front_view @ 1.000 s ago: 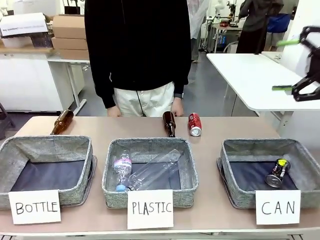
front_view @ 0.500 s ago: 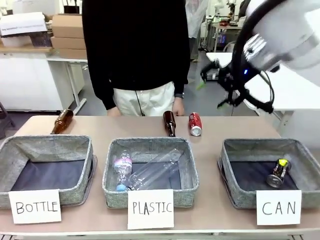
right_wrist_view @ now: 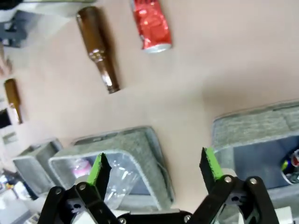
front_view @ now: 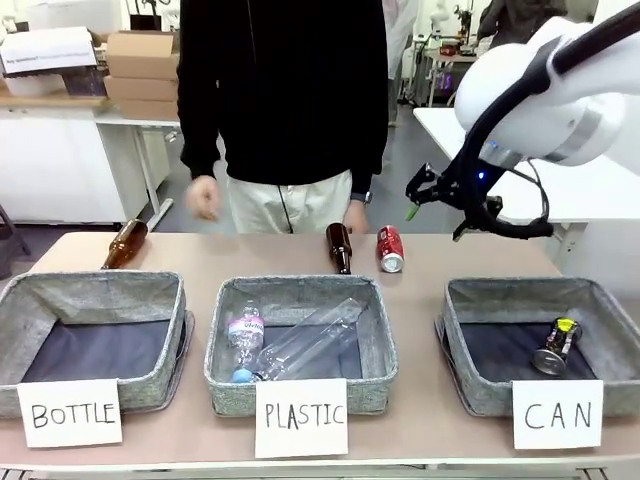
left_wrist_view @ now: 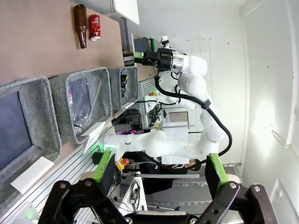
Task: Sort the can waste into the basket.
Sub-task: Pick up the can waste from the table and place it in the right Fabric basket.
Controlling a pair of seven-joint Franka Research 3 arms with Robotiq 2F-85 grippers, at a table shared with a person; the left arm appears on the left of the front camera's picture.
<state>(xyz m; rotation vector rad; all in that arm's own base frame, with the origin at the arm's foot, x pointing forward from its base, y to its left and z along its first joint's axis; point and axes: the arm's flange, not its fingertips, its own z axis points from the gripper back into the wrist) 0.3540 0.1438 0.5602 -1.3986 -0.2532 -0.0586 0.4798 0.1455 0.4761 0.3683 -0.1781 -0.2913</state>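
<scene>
Left jaws, right jaws: released, empty. Red can lies on far side of counter, just beside brown bottle. Dark can already in CAN basket. Risk: right jaws, spread wide, catch bottle too, or nudge can rolling.

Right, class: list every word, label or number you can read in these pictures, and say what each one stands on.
"BOTTLE": left card, in front of the left basket.
"PLASTIC": middle card, in front of the middle basket.
"CAN": right card, in front of the right basket.
Red can: white lettering, too blurred to read.
Plastic bottle: pink label, too small to read.
</scene>
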